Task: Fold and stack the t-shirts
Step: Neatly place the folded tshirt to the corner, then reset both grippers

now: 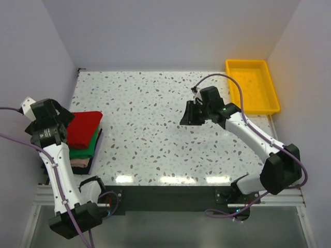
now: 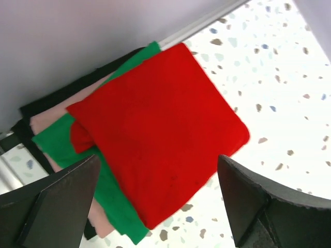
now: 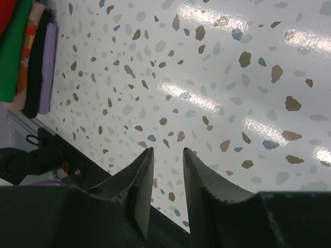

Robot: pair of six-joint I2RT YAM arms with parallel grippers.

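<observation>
My work looks nearly finished: the red t-shirt (image 2: 160,132), folded into a soft square, tops the green t-shirt (image 2: 59,142) on the stack at the table's (image 1: 155,129) left edge. My left gripper (image 2: 155,201) hovers above it, spread wide and empty. My right gripper (image 3: 166,181) is nearly closed, holding nothing.

red shirt (image 2: 165,129) – green shirt (image 2: 57,142) – yellow tray (image 1: 252,85) – speckled white table (image 1: 155,119) – perhaps pink cloth (image 2: 44,119).
</observation>
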